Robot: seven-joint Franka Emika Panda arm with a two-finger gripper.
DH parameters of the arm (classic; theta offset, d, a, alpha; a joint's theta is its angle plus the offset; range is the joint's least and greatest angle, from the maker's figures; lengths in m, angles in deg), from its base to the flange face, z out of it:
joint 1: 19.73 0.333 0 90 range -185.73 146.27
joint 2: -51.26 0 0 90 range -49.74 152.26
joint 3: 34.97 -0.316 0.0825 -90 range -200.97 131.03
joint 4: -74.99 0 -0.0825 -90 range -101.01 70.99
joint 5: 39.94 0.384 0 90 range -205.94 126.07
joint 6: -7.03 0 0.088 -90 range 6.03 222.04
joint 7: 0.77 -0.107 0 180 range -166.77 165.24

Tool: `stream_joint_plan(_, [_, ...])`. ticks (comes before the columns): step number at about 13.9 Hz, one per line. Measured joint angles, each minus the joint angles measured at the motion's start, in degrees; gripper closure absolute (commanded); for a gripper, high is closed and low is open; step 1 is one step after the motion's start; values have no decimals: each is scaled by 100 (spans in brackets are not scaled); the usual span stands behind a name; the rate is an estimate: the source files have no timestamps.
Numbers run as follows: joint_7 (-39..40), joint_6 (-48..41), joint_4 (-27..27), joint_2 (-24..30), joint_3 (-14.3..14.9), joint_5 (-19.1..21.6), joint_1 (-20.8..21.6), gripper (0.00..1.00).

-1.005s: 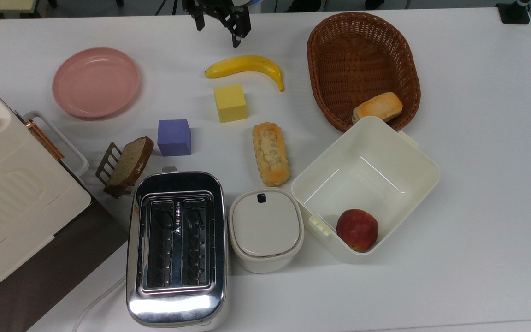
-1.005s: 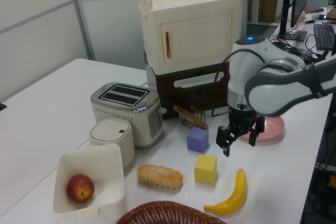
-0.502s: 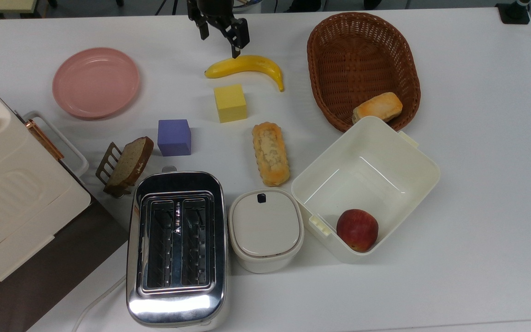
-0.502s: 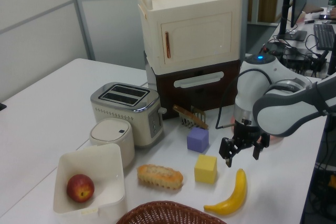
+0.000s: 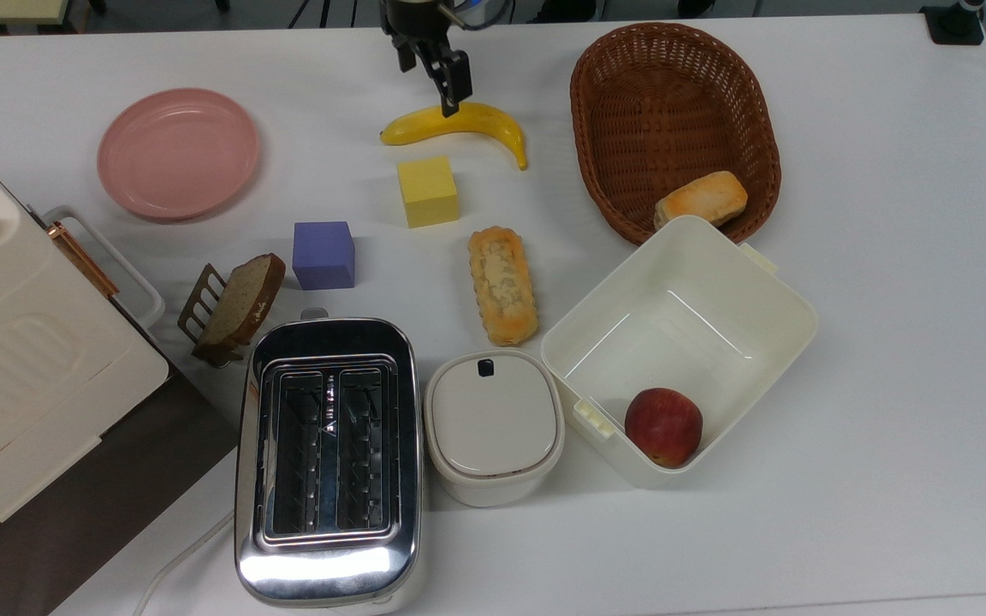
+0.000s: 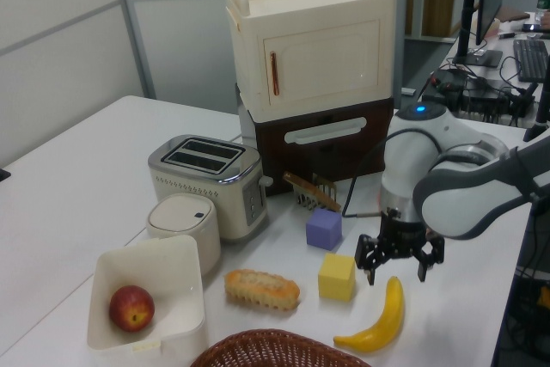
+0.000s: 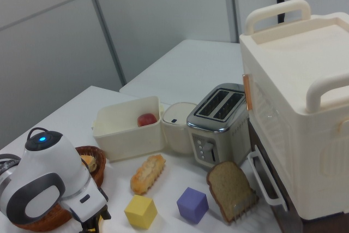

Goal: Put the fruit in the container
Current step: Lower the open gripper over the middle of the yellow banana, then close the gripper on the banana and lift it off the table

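The fruit, a yellow banana point(image 5: 459, 122), lies on the white table just beyond the yellow cube and left of the wicker basket in the top view. In the left view the banana point(image 6: 383, 315) sits near the front edge. My gripper point(image 5: 428, 77) hangs open just over the banana's thick end, one fingertip overlapping it in the top view. Seen in the left view, the gripper point(image 6: 397, 267) has its fingers spread above the banana's upper end, holding nothing. The container, a cream-white square tub point(image 5: 741, 282), stands at the top view's lower right with a red apple point(image 5: 662, 426) inside; tub point(image 6: 176, 255) and tub point(image 7: 122, 135) also show.
A yellow cube point(image 5: 427, 190), purple cube point(image 5: 323, 254) and bread loaf point(image 5: 502, 284) lie between banana and tub. The wicker basket point(image 5: 630, 51) holds a bun point(image 5: 700, 198). A pink plate point(image 5: 177, 152), toaster point(image 5: 328, 453), lidded white box point(image 5: 493, 421) and toast rack point(image 5: 232, 304) stand around.
The gripper has travelled toward the top view's right and come down over the banana's thick end, turning its wrist as it went. The banana and everything else stayed put.
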Motion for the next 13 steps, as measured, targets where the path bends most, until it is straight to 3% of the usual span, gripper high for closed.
stream_joint_plan(7, [-143,334,-20,-562,0,-1,86,1])
stream_joint_plan(11, [-142,363,-20,-700,0,-98,92,84])
stream_joint_plan(13, [-139,367,-20,-700,0,-205,94,89])
